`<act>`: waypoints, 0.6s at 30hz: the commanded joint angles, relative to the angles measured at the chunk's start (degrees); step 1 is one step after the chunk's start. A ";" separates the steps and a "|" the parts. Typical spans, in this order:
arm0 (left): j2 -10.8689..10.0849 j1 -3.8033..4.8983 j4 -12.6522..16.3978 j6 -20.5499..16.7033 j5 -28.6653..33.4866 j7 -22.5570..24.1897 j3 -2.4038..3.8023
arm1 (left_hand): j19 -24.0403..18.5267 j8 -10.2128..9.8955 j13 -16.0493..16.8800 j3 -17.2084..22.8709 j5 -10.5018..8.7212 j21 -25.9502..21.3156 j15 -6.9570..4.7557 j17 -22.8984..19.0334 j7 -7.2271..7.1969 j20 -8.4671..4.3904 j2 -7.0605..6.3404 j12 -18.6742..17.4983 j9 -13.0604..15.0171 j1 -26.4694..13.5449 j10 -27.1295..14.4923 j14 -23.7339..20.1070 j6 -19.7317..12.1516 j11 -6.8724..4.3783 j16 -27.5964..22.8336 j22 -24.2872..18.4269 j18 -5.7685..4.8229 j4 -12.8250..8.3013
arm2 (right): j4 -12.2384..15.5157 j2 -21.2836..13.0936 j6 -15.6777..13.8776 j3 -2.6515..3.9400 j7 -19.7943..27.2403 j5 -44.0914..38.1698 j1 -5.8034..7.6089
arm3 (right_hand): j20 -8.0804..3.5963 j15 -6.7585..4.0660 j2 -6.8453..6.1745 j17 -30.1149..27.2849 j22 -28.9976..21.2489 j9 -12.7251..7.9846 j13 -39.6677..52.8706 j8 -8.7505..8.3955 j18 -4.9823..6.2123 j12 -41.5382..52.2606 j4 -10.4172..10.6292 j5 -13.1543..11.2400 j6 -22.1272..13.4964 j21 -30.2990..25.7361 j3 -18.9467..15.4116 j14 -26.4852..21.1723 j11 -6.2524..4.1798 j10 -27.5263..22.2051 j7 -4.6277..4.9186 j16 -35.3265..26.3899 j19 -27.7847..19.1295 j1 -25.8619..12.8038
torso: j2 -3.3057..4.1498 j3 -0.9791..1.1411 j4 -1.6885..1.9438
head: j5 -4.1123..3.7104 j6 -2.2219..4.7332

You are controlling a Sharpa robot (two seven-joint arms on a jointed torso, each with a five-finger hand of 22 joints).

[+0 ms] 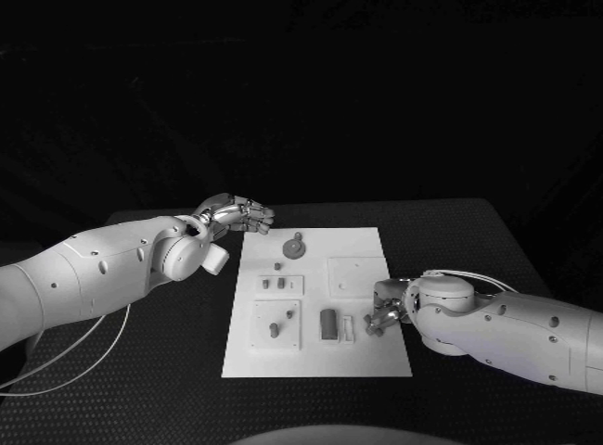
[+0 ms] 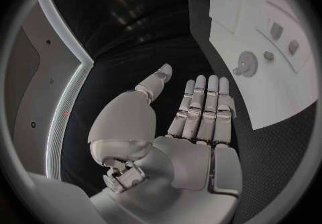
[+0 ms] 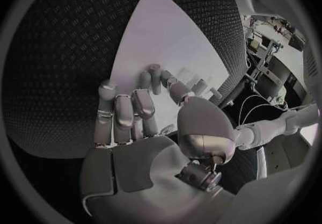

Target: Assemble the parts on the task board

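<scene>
Board (image 1: 362,348) sits in the middle of the counter (image 1: 141,389), long side running away from me, and there is plainly work left on it. Near the far end lies the round toothed wheel (image 1: 294,247), flat on the white surface with a small peg (image 1: 276,267) just beside it. Further toward me two short pegs (image 1: 274,282) stand in a little oblong block, and below that another peg (image 1: 276,328) sits in the larger square block. Next to it a dark bar (image 1: 328,324) lies flat with a pale slim piece (image 1: 347,326) at its side. From what I can see, several parts are seated, but the wheel looks loose, so I judge the job roughly partway, not close to finished.

My left hand (image 1: 235,215) hangs at the far left corner of the board, off its edge. In my left wrist view the fingers (image 2: 201,108) are straight and side by side, the thumb set apart, nothing held.

My right hand (image 1: 386,311) is down at the board's right edge, near the bar and slim piece. Its fingers (image 3: 124,116) are curled over the white surface; whether they pinch anything, I cannot tell.
</scene>
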 commanded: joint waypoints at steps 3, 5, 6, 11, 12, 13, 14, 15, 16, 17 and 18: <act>0.07 0.12 0.14 0.66 0.01 0.46 0.04 | -0.23 0.27 -0.10 0.04 -0.17 0.22 0.40 0.10 0.28 0.25 0.03 -0.29 -0.10 -0.74 -0.16 0.03 0.01 0.12 -0.31 -0.02 0.84 0.41 | -0.54 0.49 2.88 -0.76 2.64 5.77 -1.14 | 0.17 -0.08 3.52 -0.02 1.08 -11.87 0.28 -2.87 0.74 0.17 -0.38 0.37 -2.01 -0.01 5.00 -0.57 -0.15 -0.07 1.81 -0.18 -1.00 6.93 | 0.00 0.00 -0.02 | -0.01 -0.13; 0.07 0.14 0.14 0.63 0.01 0.40 0.04 | -0.23 0.21 -0.11 0.06 -0.17 0.22 0.39 0.14 0.32 0.25 0.04 -0.27 -0.14 -0.72 -0.15 0.05 -0.11 0.11 -0.33 -0.01 0.85 0.40 | -0.56 0.38 0.79 -0.76 2.94 8.16 -1.14 | 0.36 -0.06 4.02 0.19 1.13 -11.98 0.45 -2.80 0.74 0.41 -0.47 0.31 -1.70 0.16 6.29 -0.36 -0.12 0.19 1.73 -0.09 -0.96 7.36 | 0.00 0.00 -0.04 | 0.22 -0.17; 0.07 0.14 0.15 0.71 0.00 0.41 0.04 | -0.23 0.20 -0.11 0.08 -0.17 0.23 0.39 0.15 0.34 0.25 0.06 -0.27 -0.15 -0.69 -0.14 0.06 -0.14 0.11 -0.34 -0.01 0.86 0.40 | -0.58 0.31 -0.32 -0.76 3.10 9.41 -1.13 | 0.41 -0.07 4.03 0.51 1.15 -11.99 0.57 -2.71 0.74 0.59 -0.48 0.27 -1.49 0.27 6.62 -0.07 -0.15 0.41 1.68 -0.01 -0.90 7.39 | 0.00 0.00 -0.04 | 0.26 -0.20; 0.01 0.14 0.15 0.68 0.00 0.38 0.04 | -0.23 0.19 -0.12 0.11 -0.16 0.23 0.39 0.17 0.34 0.25 0.09 -0.27 -0.15 -0.66 -0.14 0.06 -0.16 0.10 -0.36 -0.01 0.87 0.39 | -0.23 -0.12 -4.04 -0.75 3.28 13.49 -1.12 | 0.42 -0.22 3.97 0.97 1.16 -11.94 0.85 -2.27 0.74 1.07 -0.53 0.20 -0.58 0.64 7.23 0.56 -0.43 1.05 1.38 0.16 -0.63 7.15 | -0.02 0.00 -0.04 | 0.29 -0.21; 0.01 0.14 0.15 0.66 0.00 0.37 0.04 | -0.23 0.19 -0.12 0.11 -0.16 0.23 0.39 0.18 0.35 0.25 0.09 -0.27 -0.15 -0.66 -0.14 0.06 -0.16 0.10 -0.36 -0.01 0.87 0.39 | -0.07 -0.25 -4.71 -0.74 3.29 14.36 -1.12 | 0.41 -0.25 3.95 0.96 1.16 -11.93 0.91 -2.20 0.74 1.15 -0.53 0.19 -0.44 0.69 7.30 0.59 -0.48 1.16 1.33 0.17 -0.60 7.10 | -0.02 0.00 -0.04 | 0.29 -0.21; -0.01 0.14 0.15 0.67 0.00 0.37 0.04 | -0.23 0.19 -0.13 0.12 -0.17 0.23 0.39 0.18 0.35 0.25 0.09 -0.27 -0.16 -0.65 -0.14 0.06 -0.16 0.10 -0.36 0.00 0.87 0.39 | 0.11 -0.40 -5.41 -0.73 3.29 15.25 -1.12 | 0.40 -0.29 3.89 1.02 1.15 -11.92 0.90 -2.15 0.74 1.15 -0.54 0.18 -0.33 0.72 7.36 0.68 -0.53 1.19 1.28 0.18 -0.57 7.07 | -0.02 0.01 -0.02 | 0.30 -0.19; -0.05 0.14 0.16 0.67 -0.01 0.37 0.04 | -0.23 0.19 -0.13 0.12 -0.17 0.23 0.39 0.18 0.35 0.25 0.09 -0.27 -0.16 -0.65 -0.14 0.06 -0.17 0.10 -0.37 0.00 0.87 0.39 | 0.34 -0.58 -6.17 -0.73 3.32 16.20 -1.12 | 0.39 -0.31 3.84 1.04 1.15 -11.91 0.91 -2.11 0.74 1.17 -0.54 0.18 -0.27 0.75 7.41 0.73 -0.57 1.23 1.25 0.19 -0.56 7.07 | -0.02 0.01 -0.02 | 0.30 -0.19; -0.07 0.14 0.16 0.67 -0.01 0.37 0.04 | -0.23 0.19 -0.13 0.12 -0.16 0.23 0.39 0.19 0.35 0.25 0.09 -0.27 -0.16 -0.64 -0.14 0.06 -0.17 0.10 -0.37 0.00 0.87 0.38 | 0.59 -0.79 -6.96 -0.72 3.43 17.05 -1.11 | 0.37 -0.34 3.77 1.12 1.15 -11.90 0.94 -2.07 0.74 1.22 -0.55 0.18 -0.18 0.78 7.46 0.81 -0.60 1.29 1.21 0.20 -0.54 7.07 | -0.02 0.01 -0.01 | 0.31 -0.19; -0.08 0.14 0.15 0.69 -0.01 0.36 0.04 | -0.23 0.18 -0.13 0.13 -0.17 0.23 0.39 0.19 0.35 0.25 0.09 -0.27 -0.16 -0.64 -0.14 0.06 -0.17 0.10 -0.37 0.00 0.87 0.38 | 0.83 -1.03 -7.93 -0.72 3.51 17.88 -1.11 | 0.36 -0.38 3.70 1.16 1.14 -11.89 0.98 -2.01 0.74 1.27 -0.55 0.17 -0.08 0.82 7.49 0.88 -0.65 1.36 1.17 0.21 -0.50 7.02 | -0.03 0.03 -0.03 | 0.33 -0.21; -0.10 0.14 0.15 0.66 -0.01 0.36 0.04 | -0.23 0.18 -0.13 0.13 -0.17 0.23 0.39 0.20 0.36 0.25 0.09 -0.27 -0.16 -0.63 -0.14 0.06 -0.18 0.10 -0.38 0.00 0.87 0.38 | 1.03 -1.24 -8.91 -0.71 3.55 18.71 -1.11 | 0.35 -0.41 3.66 1.11 1.14 -11.88 0.97 -1.97 0.74 1.28 -0.53 0.16 0.00 0.85 7.51 0.88 -0.68 1.39 1.14 0.21 -0.47 6.97 | -0.02 0.02 -0.04 | 0.33 -0.22; -0.11 0.14 0.14 0.65 -0.01 0.36 0.04 | -0.23 0.19 -0.14 0.13 -0.17 0.23 0.39 0.20 0.36 0.25 0.09 -0.27 -0.16 -0.63 -0.14 0.06 -0.18 0.10 -0.38 0.00 0.87 0.38 | 1.18 -1.38 -9.63 -0.70 3.58 19.29 -1.10 | 0.34 -0.44 3.66 1.20 1.13 -11.87 0.99 -1.93 0.74 1.31 -0.52 0.16 0.07 0.88 7.53 0.98 -0.71 1.45 1.11 0.22 -0.44 6.90 | -0.02 0.02 -0.04 | 0.33 -0.22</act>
